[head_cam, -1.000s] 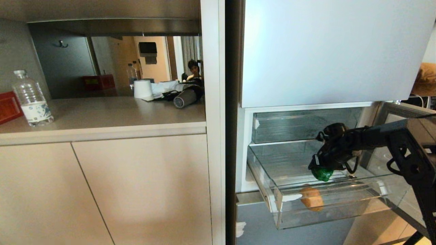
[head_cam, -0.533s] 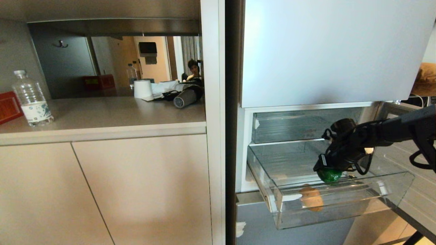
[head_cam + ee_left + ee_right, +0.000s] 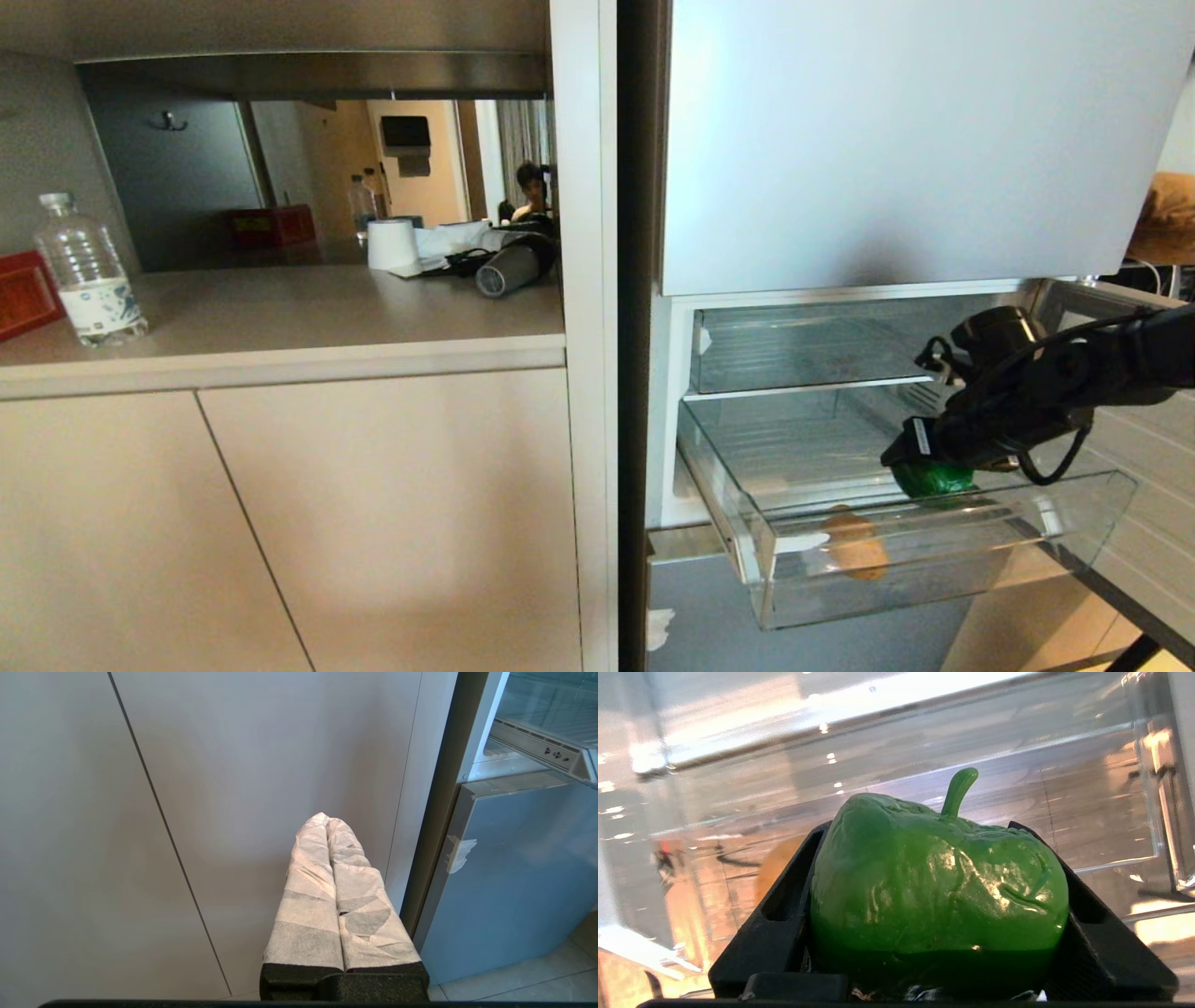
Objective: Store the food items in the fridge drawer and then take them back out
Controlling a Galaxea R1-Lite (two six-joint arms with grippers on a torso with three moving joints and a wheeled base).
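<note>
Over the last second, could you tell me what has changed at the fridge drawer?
The right gripper, still clamped on the bell pepper, has carried it rightward above the fridge drawer. The potato stays in the drawer, and the drawer stays pulled out.

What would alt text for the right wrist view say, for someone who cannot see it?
The right pincer grips a glossy green pepper, stem up, between its two black fingers. Behind it is the clear plastic fridge drawer, with a tan potato partly hidden behind one finger.
</note>
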